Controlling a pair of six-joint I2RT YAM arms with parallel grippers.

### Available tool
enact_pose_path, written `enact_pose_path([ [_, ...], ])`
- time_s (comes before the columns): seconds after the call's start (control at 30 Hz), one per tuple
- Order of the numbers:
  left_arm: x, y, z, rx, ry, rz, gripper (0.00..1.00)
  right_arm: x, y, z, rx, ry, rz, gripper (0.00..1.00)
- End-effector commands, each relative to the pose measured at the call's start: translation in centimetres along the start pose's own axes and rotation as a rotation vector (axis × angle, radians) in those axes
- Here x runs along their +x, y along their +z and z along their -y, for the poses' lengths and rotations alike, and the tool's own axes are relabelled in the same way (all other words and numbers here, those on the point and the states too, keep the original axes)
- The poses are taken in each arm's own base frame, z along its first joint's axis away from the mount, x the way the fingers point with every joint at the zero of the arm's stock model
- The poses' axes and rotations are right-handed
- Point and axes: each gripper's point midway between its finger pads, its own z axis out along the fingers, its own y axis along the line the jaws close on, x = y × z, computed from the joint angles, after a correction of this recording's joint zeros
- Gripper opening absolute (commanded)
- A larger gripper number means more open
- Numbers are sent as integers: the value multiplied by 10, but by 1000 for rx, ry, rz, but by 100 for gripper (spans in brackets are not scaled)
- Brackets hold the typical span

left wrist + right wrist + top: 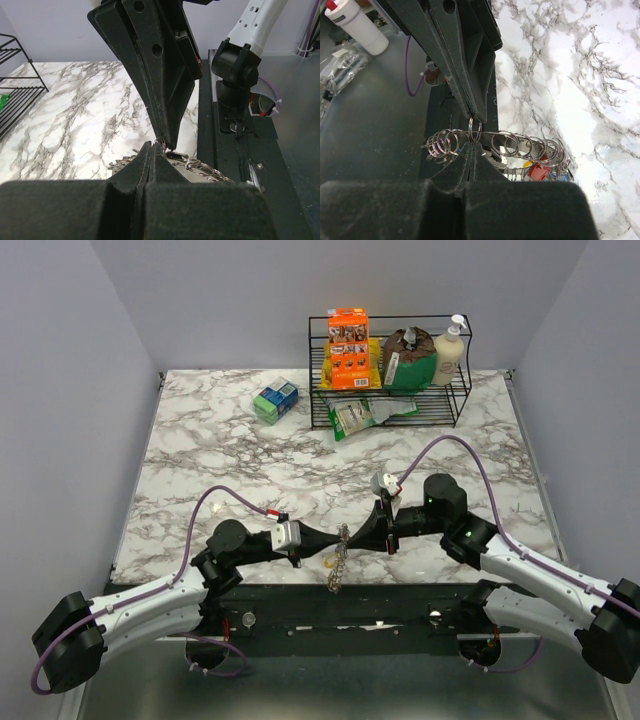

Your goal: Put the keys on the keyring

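Two tools meet tip to tip at the near edge of the marble surface [240,450], the left tool [330,538] and right tool [354,536] each clenched on the coiled silver keyring [339,558]. Red, yellow and blue-headed keys [539,171] bunch just beneath the keyring, over the surface.

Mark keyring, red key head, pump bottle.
keyring [540,147], right wrist view, on the overlapping rings right of the fingertips.
red key head [538,171], right wrist view, on its plastic face.
pump bottle [449,355], top external view, on its body.
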Motion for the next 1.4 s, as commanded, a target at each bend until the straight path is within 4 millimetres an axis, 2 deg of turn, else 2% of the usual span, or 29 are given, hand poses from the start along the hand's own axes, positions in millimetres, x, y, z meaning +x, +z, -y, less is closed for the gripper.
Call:
enact_pose_path([
  [0.0,-42,6,-9,-32,68,127,0,9,1,-9,-49,28,-7,0],
  [0.6,-35,4,-10,-50,50,123,0,26,7,-7,-65,90,-31,3],
  [0.83,-34,3,-10,-54,48,120,0,28,7,-5,-48,97,-40,11],
  [1.0,-32,2,-10,-51,44,113,0,10,-2,-6,14,38,14,31],
  [1.03,-31,2,-10,-51,45,112,0,7,-3,-6,23,28,22,39],
  [1.1,-32,2,-9,-48,45,114,0,-1,-8,-9,38,3,51,45],
  [1.13,-32,2,-9,-48,44,115,0,-4,-9,-10,42,-5,62,53],
  [1.23,-31,2,-8,-47,43,113,0,-15,-13,-12,55,-31,98,64],
  [1.37,-33,1,-8,-42,46,118,0,-23,-13,-11,68,-53,121,74],
])
